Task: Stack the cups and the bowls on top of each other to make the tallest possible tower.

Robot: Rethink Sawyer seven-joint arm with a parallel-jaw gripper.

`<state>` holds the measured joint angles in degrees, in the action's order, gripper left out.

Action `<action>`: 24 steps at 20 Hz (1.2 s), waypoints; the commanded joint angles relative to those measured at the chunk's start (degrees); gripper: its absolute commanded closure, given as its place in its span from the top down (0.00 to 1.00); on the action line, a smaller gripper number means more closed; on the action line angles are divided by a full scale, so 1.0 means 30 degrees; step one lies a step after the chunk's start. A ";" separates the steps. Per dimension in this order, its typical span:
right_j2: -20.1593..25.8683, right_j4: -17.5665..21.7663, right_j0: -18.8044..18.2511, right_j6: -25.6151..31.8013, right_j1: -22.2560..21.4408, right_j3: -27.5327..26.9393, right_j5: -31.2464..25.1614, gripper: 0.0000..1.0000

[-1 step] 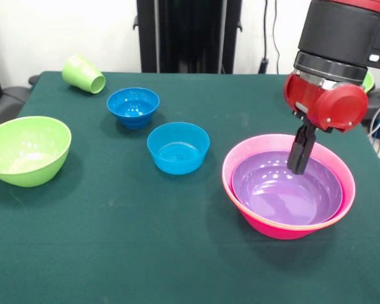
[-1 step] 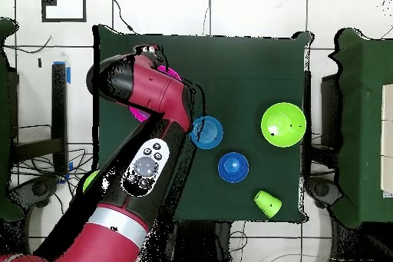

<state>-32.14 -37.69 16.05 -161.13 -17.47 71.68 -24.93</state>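
A: Hanging over the tower (image 1: 288,196), the gripper (image 1: 299,166) has its dark tip above the purple bowl (image 1: 285,190), near that bowl's far rim. Jaws look pressed together, nothing between them.

B: Tower makeup?

A: Big pink bowl (image 1: 266,221) outermost, purple one nested inside. A thin orange edge shows between the two at the front rim; cannot tell what it belongs to. The pile sits on the green surface (image 1: 114,253), at the right of the front view.

B: Loose pieces?

A: Two small blue bowls upright, near each other but apart: one (image 1: 178,147) just left of the tower, the other (image 1: 133,106) further back and left. A large green bowl (image 1: 26,149) stands upright near the left edge. The light-green cup (image 1: 83,73) lies tipped on its side at the far left corner, mouth turned toward the right.

B: Overhead view?

A: Arm (image 2: 146,159) covers most of the tower; only slivers of pink show beside it. Both blue bowls, the green bowl and the cup lie clear of it.
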 commanded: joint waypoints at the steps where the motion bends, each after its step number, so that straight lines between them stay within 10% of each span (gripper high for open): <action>1: 0.2685 0.0107 0.0254 -0.2819 0.1649 0.1575 -0.0100 0.00; 24: 0.4915 -0.0450 -0.0281 -0.2681 0.2221 0.2414 0.2466 0.00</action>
<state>-28.28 -37.81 16.02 -161.13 -13.44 73.09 -22.38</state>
